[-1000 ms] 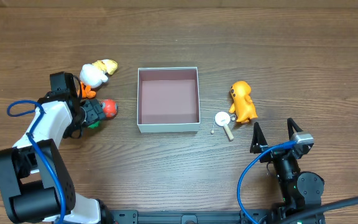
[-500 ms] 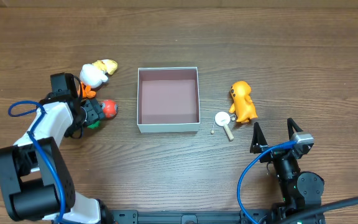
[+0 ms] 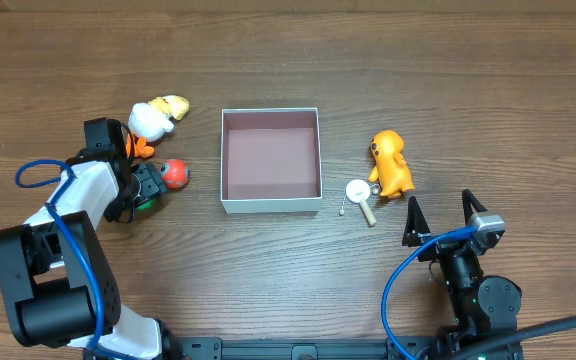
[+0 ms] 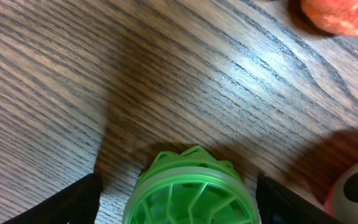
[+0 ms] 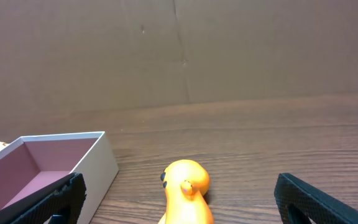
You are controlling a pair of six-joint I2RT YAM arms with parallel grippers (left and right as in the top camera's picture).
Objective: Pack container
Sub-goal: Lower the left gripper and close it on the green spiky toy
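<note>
While the overhead camera looked down: two arms worked at a wooden table [image 3: 448, 80].
Overhead, container: the container [image 3: 271, 160] sat open-side up with nothing in it, to the right of the left claw [image 3: 151, 186] and apart from it; from the right claw [image 3: 440, 212] it lay ahead and off to the left.
Overhead, left claw: low over the table, with a red ball toy [image 3: 175, 173] just beyond its tips and a green toy [image 3: 148, 203] partly hidden under it.
Overhead, other toys: a white-and-yellow duck [image 3: 158, 115] lay near the left claw's side, and an orange figure [image 3: 391, 163] stood ahead of the right claw with a small white disc on a stick [image 3: 360, 194] beside it.
Overhead, right claw: spread wide, nothing between the fingers.
Left wrist, claw state: the jaws stood wide astride the green toy [image 4: 188, 190]; a gap showed at the left finger [image 4: 67, 205], while contact on the other side could not be told.
Left wrist, surroundings: the red ball toy [image 4: 356, 186] sat just outside the right finger.
Right wrist, claw state: both fingers stood far apart and held nothing.
Right wrist, container: the container [image 5: 104, 168] lay ahead and to the left, with the orange figure [image 5: 186, 186] straight ahead between the fingers' line and clear of both.
</note>
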